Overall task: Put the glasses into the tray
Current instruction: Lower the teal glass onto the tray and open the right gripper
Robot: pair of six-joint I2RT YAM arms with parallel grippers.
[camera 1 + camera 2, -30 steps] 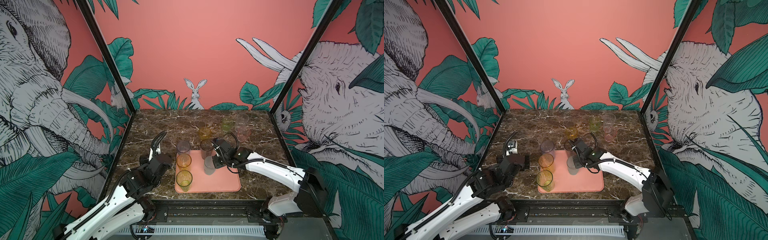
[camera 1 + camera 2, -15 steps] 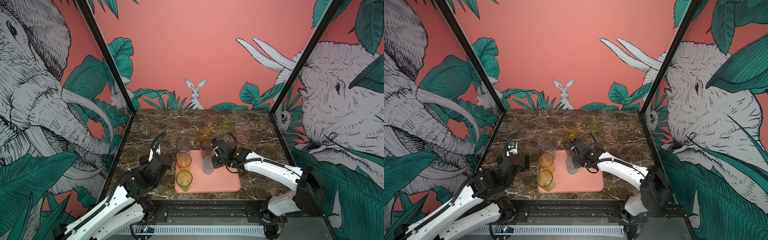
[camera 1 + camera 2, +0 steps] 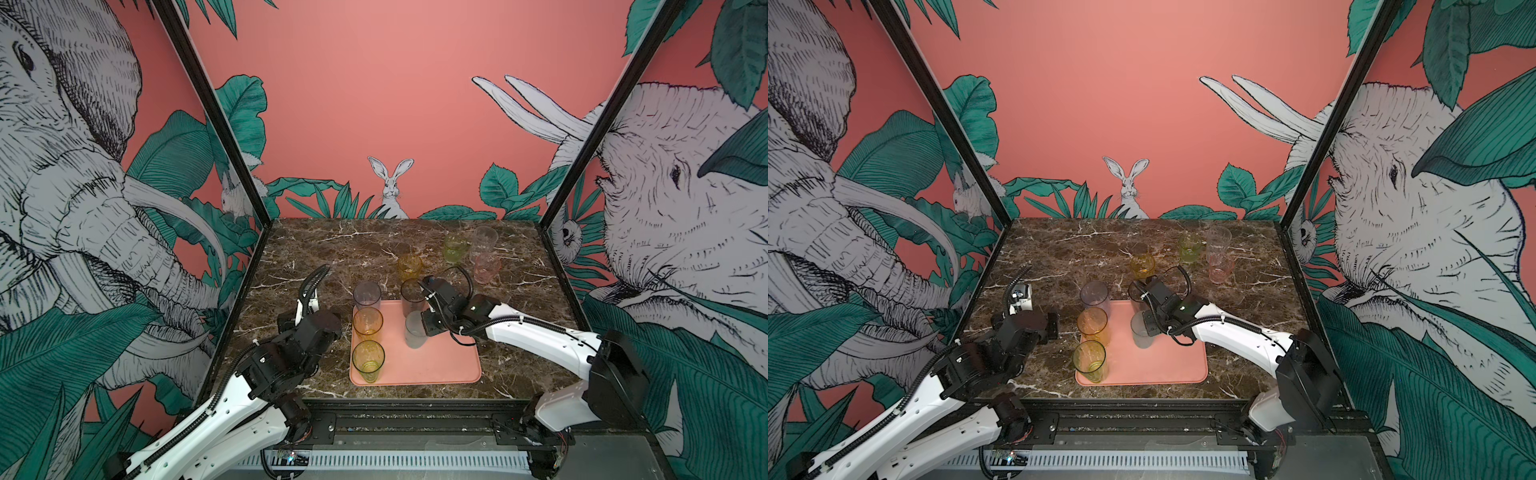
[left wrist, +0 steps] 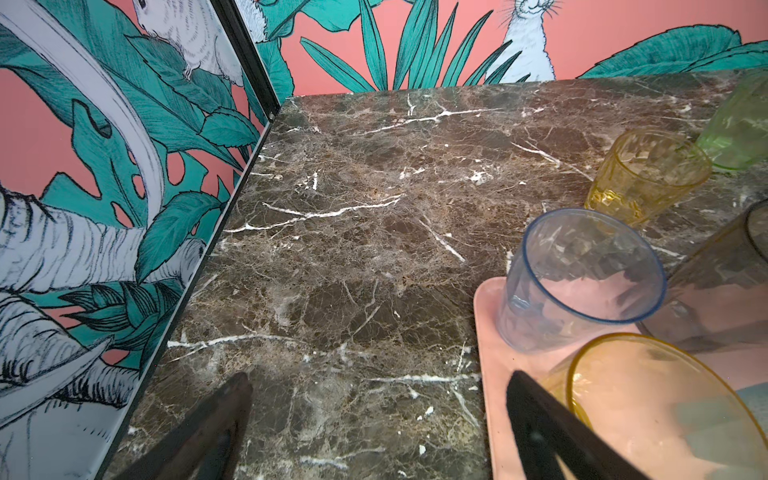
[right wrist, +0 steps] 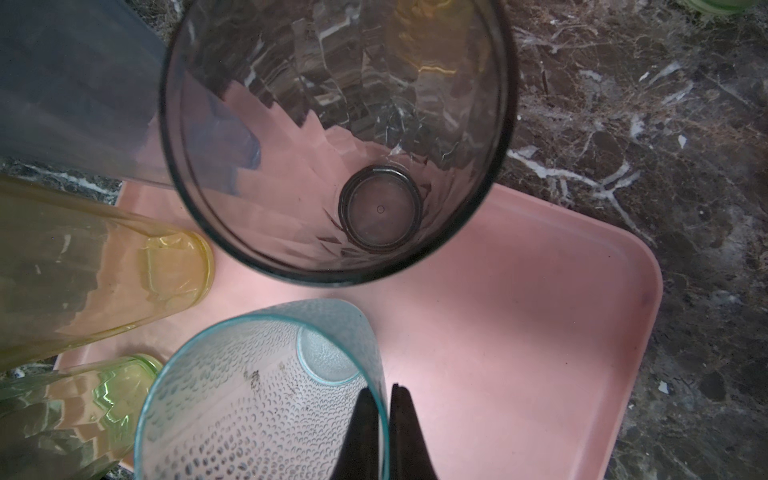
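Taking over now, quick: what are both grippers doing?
Left gripper: open, holding nothing.
Right gripper: shut, pinching the frosted teal glass by its rim.

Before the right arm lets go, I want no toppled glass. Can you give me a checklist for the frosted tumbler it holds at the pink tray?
1. Right claw shut on the rim of the frosted teal translucent tumbler, one finger inside and one outside: ok.
2. Tumbler within the rim of the flat salmon-pink tray: ok.
3. Tumbler's base resting on the tray floor: cannot tell.
4. Tumbler upright: ok.
5. Gap to the tall smoky grey tumbler, rims apart in the right wrist view: ok.
6. Left claw open, holding nothing: ok.
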